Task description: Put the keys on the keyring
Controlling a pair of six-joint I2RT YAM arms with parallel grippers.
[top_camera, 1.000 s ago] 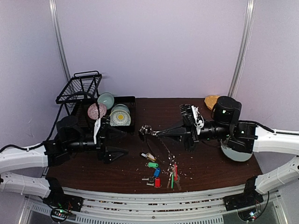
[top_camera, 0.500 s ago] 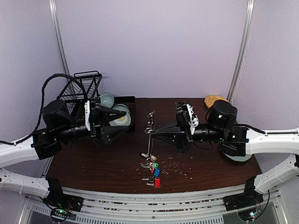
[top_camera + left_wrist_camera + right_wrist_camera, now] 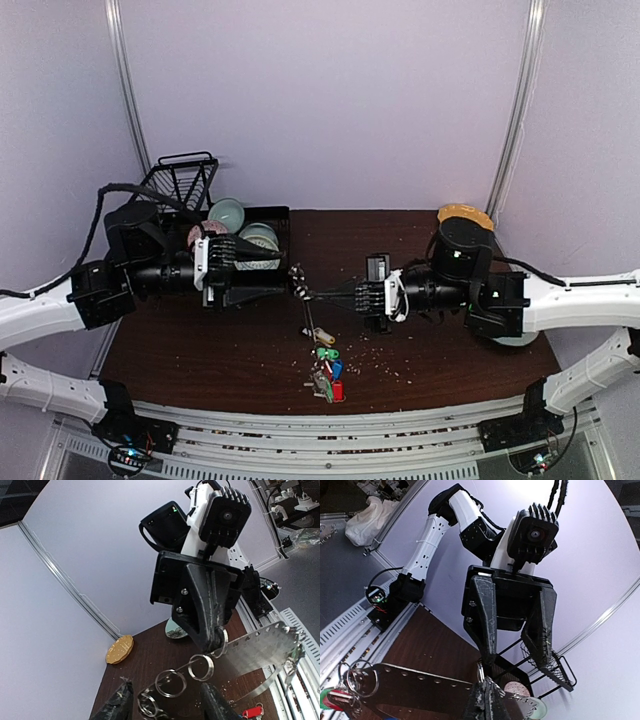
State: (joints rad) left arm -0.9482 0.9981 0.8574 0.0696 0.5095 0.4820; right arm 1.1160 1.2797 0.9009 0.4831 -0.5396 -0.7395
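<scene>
**Grippers meet over the table**

Fingers of the right gripper (image 3: 318,294) pinch together on the keyring (image 3: 200,667), held in mid-air. The left gripper (image 3: 290,282), jaws apart, faces it. Tagged keys (image 3: 327,372) lie on the table (image 3: 200,350) below.

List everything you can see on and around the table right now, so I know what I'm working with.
keyring: one, flat metal strip with small rings, held up between the two grippers, mid table.
keys: a small cluster, red, blue and green tags, lying on the table at the front centre; exact count unclear.
dish rack: one, black wire, back left corner.
bowl: one, pale green, in the rack tray.
plates: two, patterned, beside the bowl.
round yellow-orange object: one, back right.
table: one, dark brown.
left gripper: black, partly open, at the keyring.
right gripper: black, shut on the keyring.
</scene>
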